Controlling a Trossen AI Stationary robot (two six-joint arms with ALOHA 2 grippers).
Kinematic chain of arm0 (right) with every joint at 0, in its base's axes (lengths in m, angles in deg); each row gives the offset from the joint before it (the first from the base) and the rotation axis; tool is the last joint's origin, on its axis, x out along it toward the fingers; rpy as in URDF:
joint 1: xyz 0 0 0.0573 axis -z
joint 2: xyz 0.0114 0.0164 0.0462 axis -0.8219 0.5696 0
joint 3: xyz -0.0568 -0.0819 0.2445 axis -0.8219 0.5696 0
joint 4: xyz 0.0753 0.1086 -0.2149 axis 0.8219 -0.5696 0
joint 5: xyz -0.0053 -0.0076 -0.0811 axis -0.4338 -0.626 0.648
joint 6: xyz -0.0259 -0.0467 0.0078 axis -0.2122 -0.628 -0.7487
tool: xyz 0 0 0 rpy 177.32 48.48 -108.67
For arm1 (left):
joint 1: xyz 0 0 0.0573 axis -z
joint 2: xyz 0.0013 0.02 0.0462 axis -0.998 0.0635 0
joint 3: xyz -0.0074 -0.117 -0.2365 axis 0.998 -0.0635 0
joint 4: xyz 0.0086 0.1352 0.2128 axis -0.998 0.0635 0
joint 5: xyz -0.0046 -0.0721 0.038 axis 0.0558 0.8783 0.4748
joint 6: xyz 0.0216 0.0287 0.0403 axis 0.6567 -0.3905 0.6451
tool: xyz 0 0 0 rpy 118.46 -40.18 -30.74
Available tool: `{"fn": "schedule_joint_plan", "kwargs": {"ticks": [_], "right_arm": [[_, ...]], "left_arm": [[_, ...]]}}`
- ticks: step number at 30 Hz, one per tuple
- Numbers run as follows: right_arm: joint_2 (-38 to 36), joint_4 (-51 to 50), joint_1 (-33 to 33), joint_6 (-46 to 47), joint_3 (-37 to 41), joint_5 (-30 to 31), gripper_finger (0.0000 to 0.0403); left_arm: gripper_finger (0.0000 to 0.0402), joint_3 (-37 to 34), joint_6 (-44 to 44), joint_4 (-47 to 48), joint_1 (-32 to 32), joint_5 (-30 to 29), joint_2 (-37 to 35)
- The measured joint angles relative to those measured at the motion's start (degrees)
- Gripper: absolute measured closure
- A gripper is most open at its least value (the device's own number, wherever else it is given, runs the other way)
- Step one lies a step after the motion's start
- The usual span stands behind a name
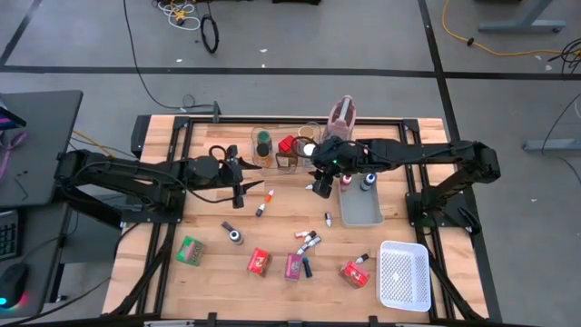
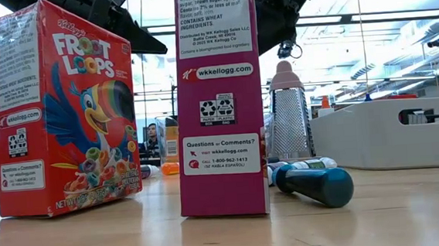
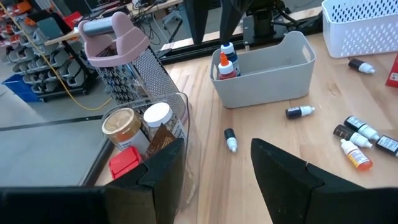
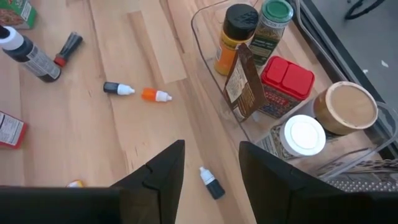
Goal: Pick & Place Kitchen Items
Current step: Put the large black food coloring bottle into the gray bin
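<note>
Both grippers hover empty, jaws parted: the left gripper point(image 1: 243, 182) beside the clear bin point(image 1: 272, 154) of spice jars point(image 4: 273, 22), the right gripper point(image 1: 320, 185) nearby. On the surface point(image 2: 412, 218) stand a "Froot Loops" box point(image 2: 64, 111) and a packet point(image 2: 219, 100) reading "wkkellogg.com".

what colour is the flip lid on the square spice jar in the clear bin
Red, clearest in the right wrist view.

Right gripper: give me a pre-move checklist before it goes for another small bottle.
1. Right gripper empty, fingers apart: ok.
2. Small dark bottle on the table just ahead of it, lying free: ok.
3. Clear bin rim beside the fingers, close quarters: cannot tell if it clears.
4. Left gripper open, empty, apart from the right arm in the high view: ok.
5. Grey tray has bare floor for a drop: ok.
</note>
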Motion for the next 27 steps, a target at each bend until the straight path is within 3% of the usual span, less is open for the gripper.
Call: {"fn": "schedule_joint_plan", "kwargs": {"ticks": [6,13,21,27], "right_arm": [[0.0,0.7,0.0,-4.0,0.0,0.1,0.0240],[0.3,11.7,-0.2,-17.5,0.0,-0.2,0.0236],[1.2,18.4,-0.9,-17.6,0.0,-0.2,0.0190],[1.3,18.4,-0.9,-17.6,0.0,0.0,0.0170]], "left_arm": [[0.0207,0.0,-0.5,0.0,0.0,0.0,0.0],[0.0207,0.0,-0.3,0.0,0.0,0.0,0.0],[0.0207,0.0,-0.5,-1.4,0.0,-1.3,0.0],[0.0207,0.0,-10.5,4.6,0.7,-0.6,-1.6]]}}
